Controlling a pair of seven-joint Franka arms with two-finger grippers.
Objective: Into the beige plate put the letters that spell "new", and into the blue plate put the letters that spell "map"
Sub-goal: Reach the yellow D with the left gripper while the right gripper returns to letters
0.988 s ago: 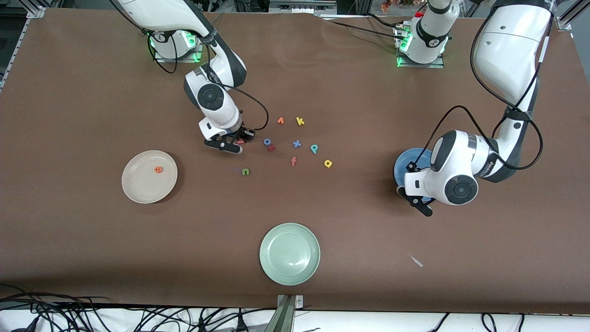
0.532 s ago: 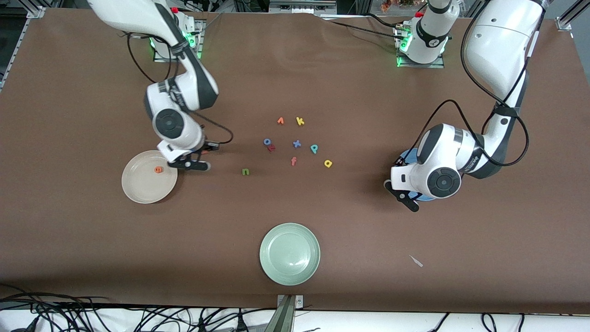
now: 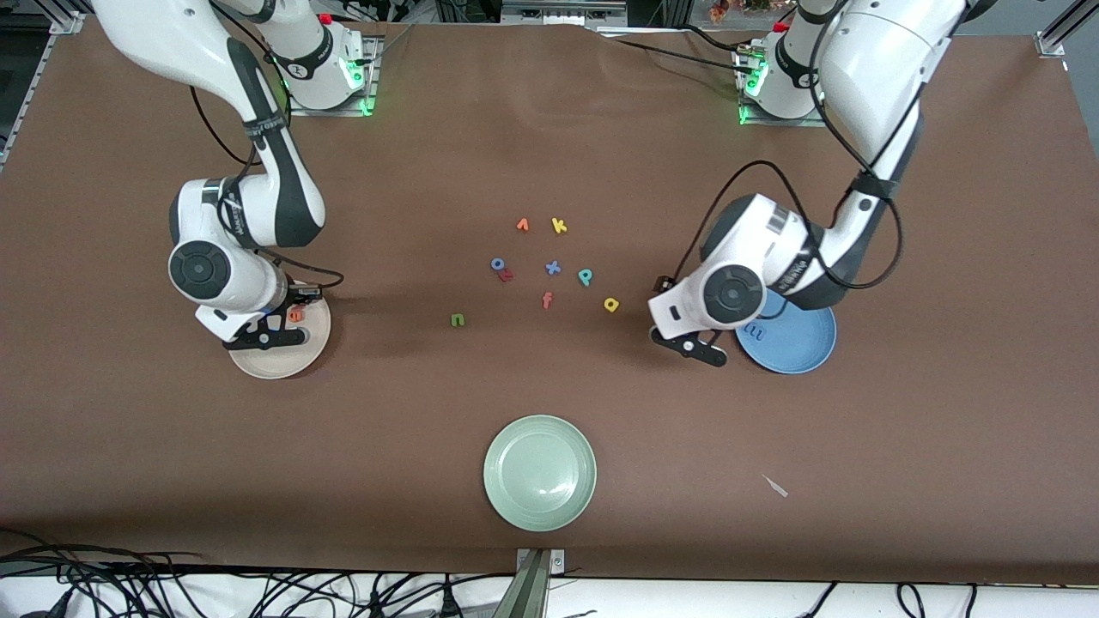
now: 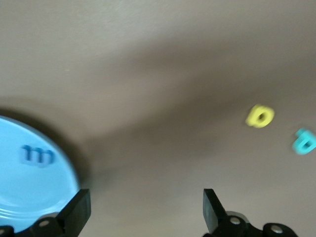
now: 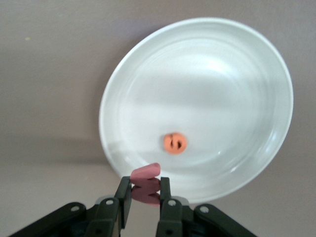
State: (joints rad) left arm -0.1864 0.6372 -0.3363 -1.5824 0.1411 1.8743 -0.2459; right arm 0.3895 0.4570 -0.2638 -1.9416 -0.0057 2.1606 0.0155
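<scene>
two of six letters are placed, a third is arriving. the beige plate (image 3: 275, 365) holds the orange e (image 5: 175, 142); the right gripper (image 5: 144, 196), clenched on the pink w (image 5: 145, 182), hangs over that plate's rim. the blue plate (image 3: 803, 348) holds the m (image 4: 37, 156). the left gripper (image 4: 143, 210), released and empty, hovers just beside it. n (image 3: 458, 320), a (image 3: 610, 304) and p (image 3: 585, 276) lie mid-table. the green plate (image 3: 540, 472) is empty.
</scene>
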